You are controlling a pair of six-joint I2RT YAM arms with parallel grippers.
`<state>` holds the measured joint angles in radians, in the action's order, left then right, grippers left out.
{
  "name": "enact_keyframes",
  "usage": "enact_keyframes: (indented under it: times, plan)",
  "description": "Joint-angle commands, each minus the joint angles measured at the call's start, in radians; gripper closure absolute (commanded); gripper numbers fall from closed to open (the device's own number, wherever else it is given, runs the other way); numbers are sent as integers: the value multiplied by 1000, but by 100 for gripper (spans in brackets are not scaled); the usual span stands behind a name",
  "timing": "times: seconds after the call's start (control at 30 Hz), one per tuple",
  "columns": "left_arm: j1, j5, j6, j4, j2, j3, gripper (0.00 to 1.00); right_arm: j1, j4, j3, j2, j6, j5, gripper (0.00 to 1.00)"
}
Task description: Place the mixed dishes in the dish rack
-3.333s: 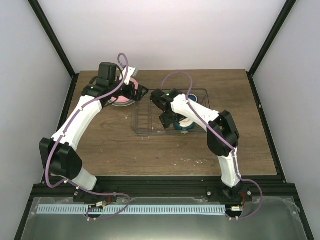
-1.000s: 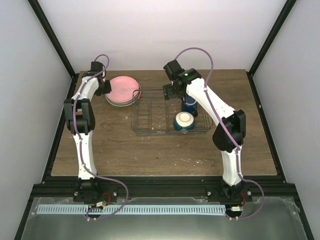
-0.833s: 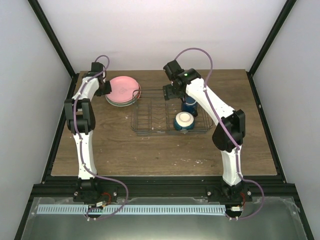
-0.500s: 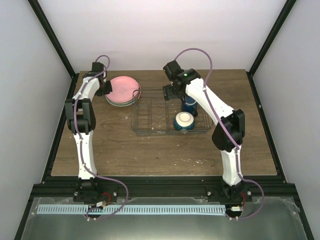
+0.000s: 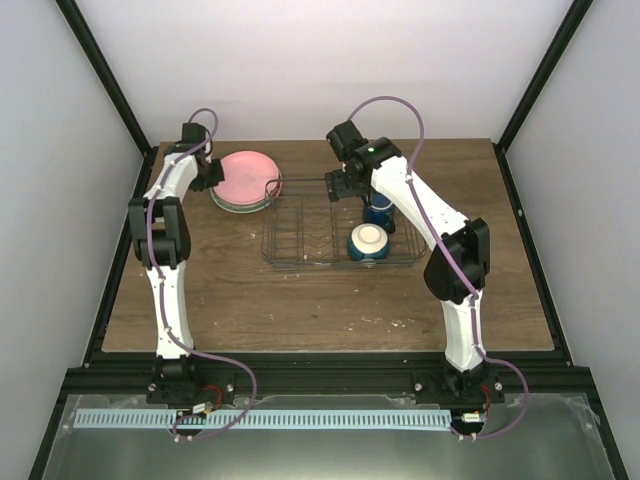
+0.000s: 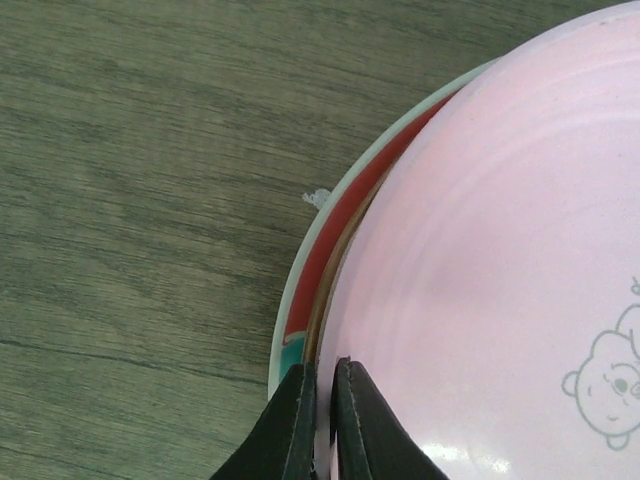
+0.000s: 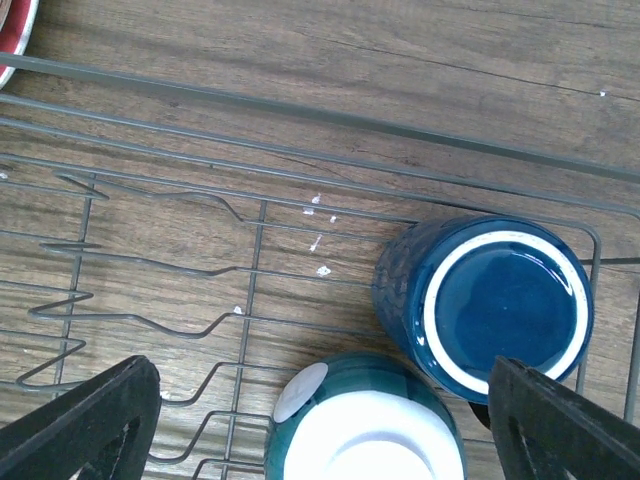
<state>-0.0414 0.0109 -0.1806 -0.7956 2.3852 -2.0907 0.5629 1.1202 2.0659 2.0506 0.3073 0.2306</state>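
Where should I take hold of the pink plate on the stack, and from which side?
The pink plate lies flat on the teal-and-red patterned plate, so only its thin rim offers a hold. Pinch the left edge, coming in from the left, away from the dish rack. The left end effector is shut on that rim now.

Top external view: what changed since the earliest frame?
The left gripper swung round to the left rim of the round pink plate and its jaws closed on that rim. The right gripper pulled back from the cream bowl to the far edge of the dark wire dish rack, jaws open. Dishes and rack unmoved.
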Motion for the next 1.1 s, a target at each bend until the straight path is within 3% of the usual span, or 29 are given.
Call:
enact_keyframes:
  times: [0.0,0.4,0.73,0.9,1.07]
  plan:
    - [0,-24,-1,17,-51,46,100,-10,-19,44,13,-28,-20,9]
    - [-42,-119,-44,119,-238,159,100,-13,-149,43,12,-80,-198,6]
    - [-45,-210,-83,264,-380,216,100,-59,-361,-63,-29,-39,-526,0]
    - [-34,-302,-93,358,-465,328,100,-88,-502,-120,-54,20,-686,0]
    - [18,-267,-37,387,-551,442,100,-123,-636,-172,-68,97,-807,0]
